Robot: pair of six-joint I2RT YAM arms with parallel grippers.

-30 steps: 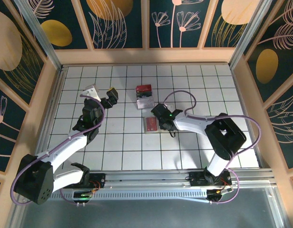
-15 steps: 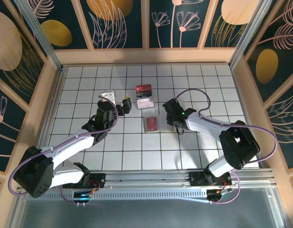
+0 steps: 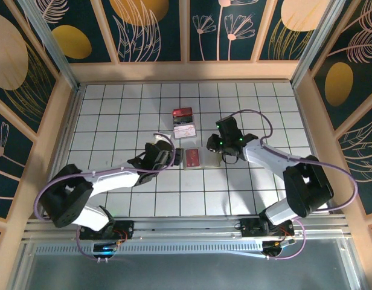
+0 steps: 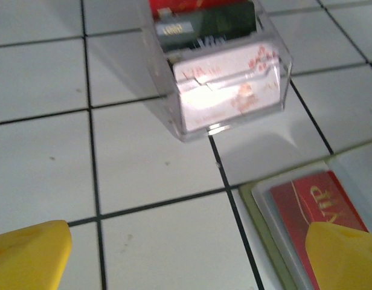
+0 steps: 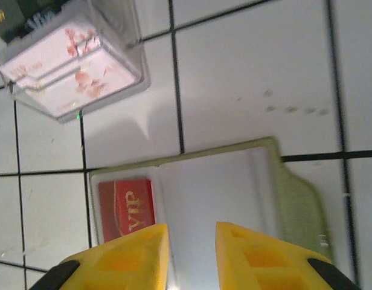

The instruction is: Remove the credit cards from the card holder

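Note:
The card holder (image 3: 209, 161) lies open on the tiles, olive-green edged (image 5: 301, 199) with clear pages inside. A red credit card (image 3: 192, 158) marked VIP (image 5: 127, 208) sits in its left pocket, also seen at the lower right of the left wrist view (image 4: 316, 202). My right gripper (image 5: 192, 254) hovers over the holder's clear right page, jaws a narrow gap apart with nothing between them; from above the right gripper (image 3: 217, 148) is at the holder's far right side. My left gripper (image 4: 186, 260) stands wide open at the holder's left edge (image 3: 174, 154), its right fingertip (image 4: 346, 254) over the card's corner.
A small clear box (image 3: 183, 122) with red, dark and white cards stands one tile beyond the holder, close to both grippers (image 4: 225, 78) (image 5: 71, 66). White tiled floor (image 3: 258, 103) with wooden walls all round; free room to the left, right and front.
My left arm swept right from the left of the table to the holder's left edge. My right gripper rose a little, its jaws narrowing. The holder's clear right page now shows.

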